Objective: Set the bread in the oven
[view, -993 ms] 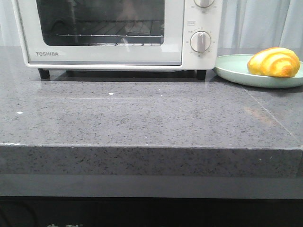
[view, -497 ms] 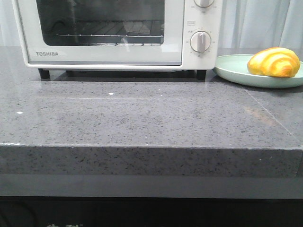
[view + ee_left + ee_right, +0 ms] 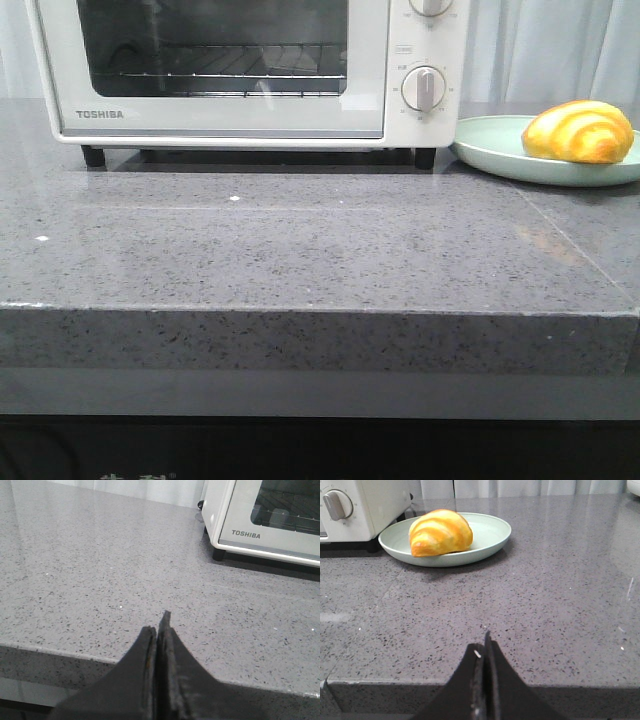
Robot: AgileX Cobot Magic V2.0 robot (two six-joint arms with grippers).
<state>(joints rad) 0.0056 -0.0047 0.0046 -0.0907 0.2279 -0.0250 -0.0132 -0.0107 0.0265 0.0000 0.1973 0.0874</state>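
Front view: oven [image 3: 250,70] cropped (top).

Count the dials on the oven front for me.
2 show: one dial fully visible right of the oven door, another above it, cut off by the frame. More may sit higher, out of view.

Read "TOSHIBA" in grey capitals on the white glass-doored toaster oven [image 3: 250,75], at seven o'clock on its door frame; same brand seen in the left wrist view. Dial markings too small to read.
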